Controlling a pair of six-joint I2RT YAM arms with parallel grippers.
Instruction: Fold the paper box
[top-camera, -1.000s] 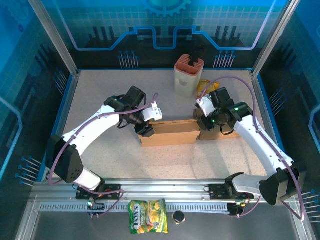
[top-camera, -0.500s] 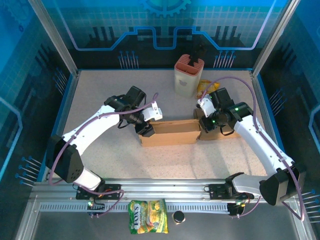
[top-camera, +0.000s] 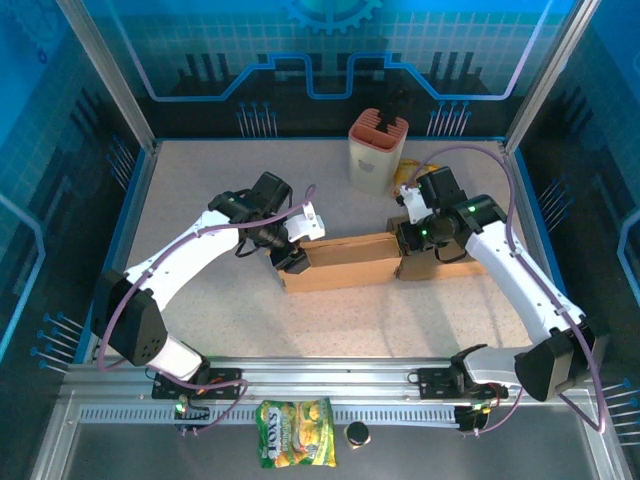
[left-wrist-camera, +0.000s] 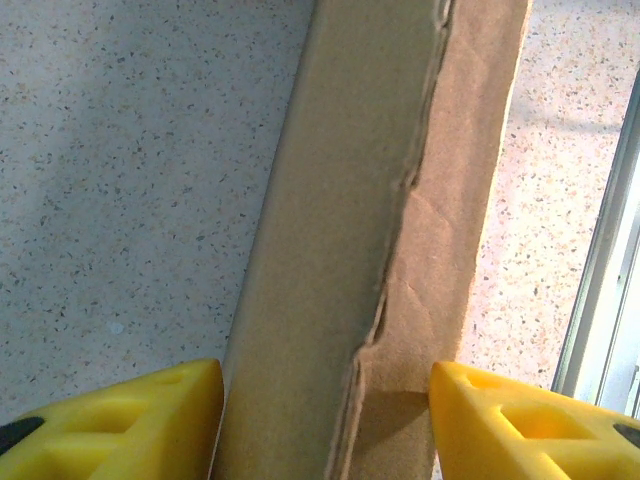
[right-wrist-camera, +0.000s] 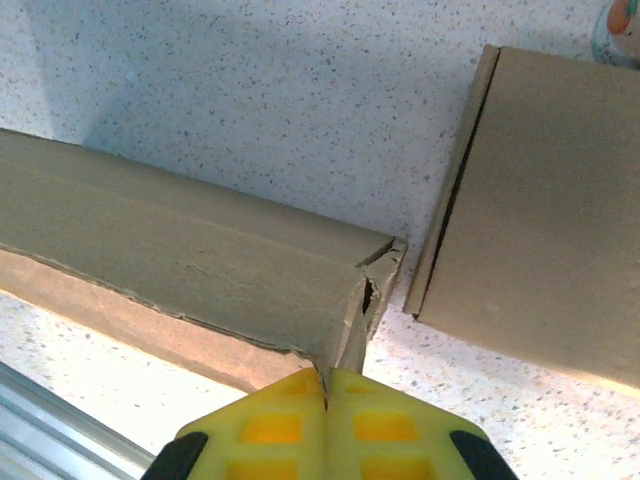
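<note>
Top view first: the right gripper (top-camera: 404, 242) has snapped its fingers together in the last second, right at the far-right end of the paper box (top-camera: 345, 262). That end has swung toward the back of the table, so the box now lies skewed across the middle of the table instead of square to the rail. The left gripper (top-camera: 292, 258) hasn't budged from the box's left end. My read: the right arm has its hold and is starting to work that end while the left anchors, so the fold is underway but far from finished. Over to the left wrist camera: the yellow fingers (left-wrist-camera: 130, 420) stand apart, one on each side of the box wall (left-wrist-camera: 380, 200), both pressed up against cardboard, so it looks clamped. This view also picks up a ragged, torn-looking edge running along the board, which the overhead misses completely. Now the right wrist camera: fingers shut tight, tips (right-wrist-camera: 327, 395) pinching the thin corner of the box (right-wrist-camera: 180, 250), and you can see the corner crumpled and split just above the pinch. It also shows a flat cardboard panel (right-wrist-camera: 540, 200) lying just beside the box, a slim gap between them, which from above is half hidden under the arm.
</note>
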